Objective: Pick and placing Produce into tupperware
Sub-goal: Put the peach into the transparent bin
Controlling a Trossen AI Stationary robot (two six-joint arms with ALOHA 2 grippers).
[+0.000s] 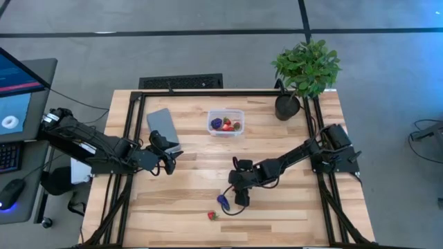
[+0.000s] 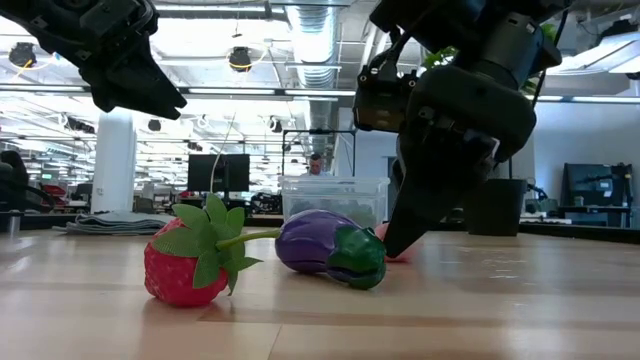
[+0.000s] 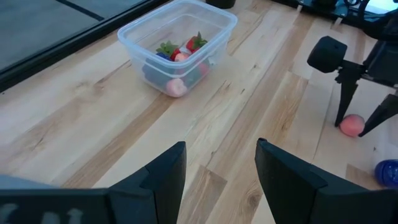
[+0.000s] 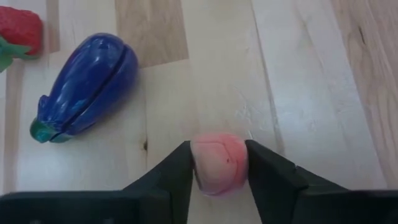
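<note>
The wooden worktop (image 1: 291, 207) fills the middle of the high view, with the clear tupperware (image 1: 225, 123) just above centre already holding several toy fruits. Lower centre, the right claw (image 4: 219, 163) has its fingers pressed against both sides of a pale pink piece (image 4: 219, 163) resting on the wood. The left claw (image 3: 221, 168) hangs partly open and empty, centre-left. A purple eggplant (image 4: 87, 84) and one strawberry (image 1: 212, 216) still await collection.
</note>
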